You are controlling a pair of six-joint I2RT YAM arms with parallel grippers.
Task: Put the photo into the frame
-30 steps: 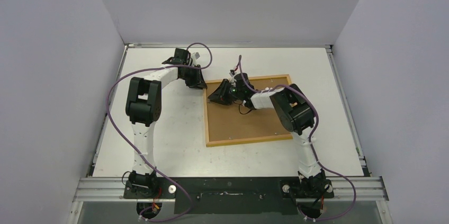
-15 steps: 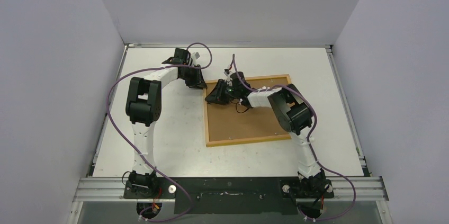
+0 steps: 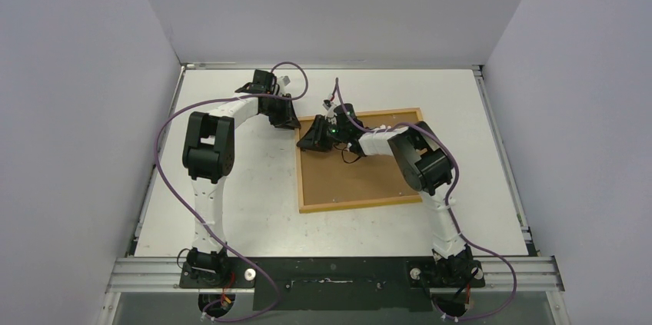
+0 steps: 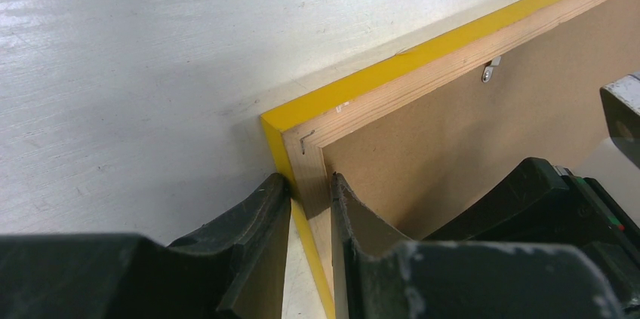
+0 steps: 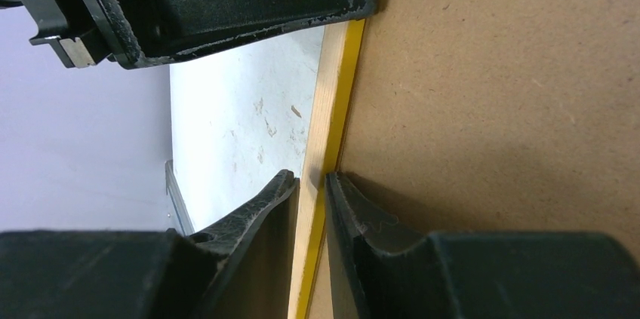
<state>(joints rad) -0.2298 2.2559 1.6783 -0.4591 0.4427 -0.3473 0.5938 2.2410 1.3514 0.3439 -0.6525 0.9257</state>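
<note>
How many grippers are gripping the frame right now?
2. The left gripper pinches the frame's left rail right at its far-left corner. The right gripper pinches the same rail just beside it, on the nearer side. Neither is hidden.

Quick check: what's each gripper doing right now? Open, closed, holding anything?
Left gripper: closed on the frame, pinching its edge rail near a corner.
Right gripper: closed on the frame's edge rail too.
</note>
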